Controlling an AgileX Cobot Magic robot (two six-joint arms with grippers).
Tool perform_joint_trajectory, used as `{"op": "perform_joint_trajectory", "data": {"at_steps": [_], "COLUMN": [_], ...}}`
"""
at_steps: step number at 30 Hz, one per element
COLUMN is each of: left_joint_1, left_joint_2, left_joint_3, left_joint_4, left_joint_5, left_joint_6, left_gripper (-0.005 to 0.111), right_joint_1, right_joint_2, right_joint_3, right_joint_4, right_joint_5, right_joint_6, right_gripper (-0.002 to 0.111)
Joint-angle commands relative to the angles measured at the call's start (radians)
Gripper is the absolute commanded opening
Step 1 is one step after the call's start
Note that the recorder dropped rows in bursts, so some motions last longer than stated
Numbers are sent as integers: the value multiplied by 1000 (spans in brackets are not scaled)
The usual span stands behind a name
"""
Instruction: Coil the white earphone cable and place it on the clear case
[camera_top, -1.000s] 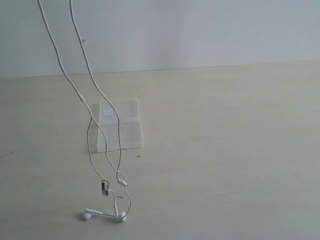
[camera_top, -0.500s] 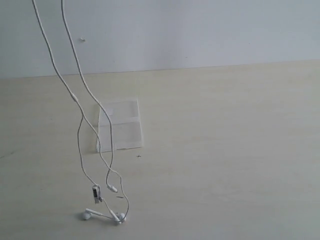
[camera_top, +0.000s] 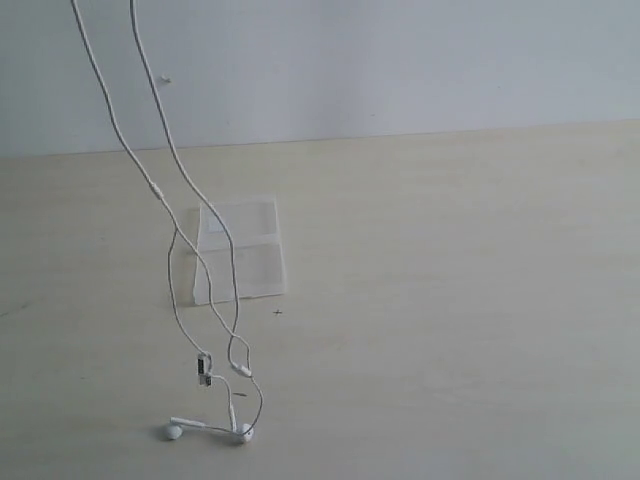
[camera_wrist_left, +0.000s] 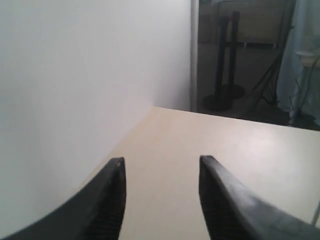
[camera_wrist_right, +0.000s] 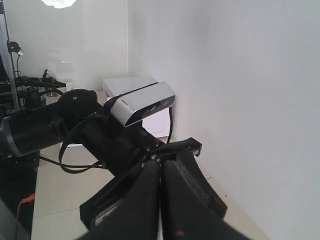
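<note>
The left gripper (camera_wrist_left: 162, 159) is seen with its dark jaws parted over the pale table (camera_wrist_left: 245, 145), which is bordered by a white wall (camera_wrist_left: 75, 75).

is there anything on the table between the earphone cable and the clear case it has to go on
Nothing visible. The white earphone cable hangs from above the frame with its earbuds on the table; the stretch to the clear case is bare.
</note>
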Motion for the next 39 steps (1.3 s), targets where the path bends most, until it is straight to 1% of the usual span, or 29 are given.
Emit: {"op": "perform_joint_trajectory", "data": {"at_steps": [1, 6, 11, 17, 21, 22, 23, 25, 28, 30, 33, 38, 39], "left_joint_1": [-66, -64, -64, -64, -66, -66, -66, -66, -66, -66, -66, -66, -66], "left_joint_2": [-2, -17, -76, -130, -125, -125, -127, -127, -129, -137, -144, -155, -153], "left_joint_3": [2, 2, 2, 2, 2, 2, 2, 2, 2, 2, 2, 2, 2], "left_joint_4": [14, 39, 73, 80, 64, 77, 126, 184, 216, 279, 315, 252, 221], "left_joint_5": [2, 2, 2, 2, 2, 2, 2, 2, 2, 2, 2, -28, -23], "left_joint_6": [41, 32, 5, -3, -2, -2, -2, -30, -36, -42, -80, -93, -101], "left_gripper": [49, 60, 60, 60, 60, 60, 60, 60, 60, 60, 60, 60, 60], "right_joint_1": [3, 3, 3, 3, 3, 3, 3, 3, 3, 3, 3, 3, 3], "right_joint_2": [-1, -1, 9, 56, 60, 60, 58, 58, 58, 58, 58, 58, 58], "right_joint_3": [-11, -11, -11, -11, -11, -11, -11, -11, -11, -11, -11, -11, -11], "right_joint_4": [11, 3, -64, -58, -51, -67, -114, -145, -150, -193, -202, -202, -202], "right_joint_5": [-3, -7, -5, -3, -3, -6, -6, -4, -10, -25, -36, -34, -34], "right_joint_6": [-7, -7, -1, -31, -47, -47, -47, -39, -36, -21, -21, -21, -21], "right_gripper": [0, 0, 0, 0, 0, 0, 0, 0, 0, 0, 0, 0, 0]}}
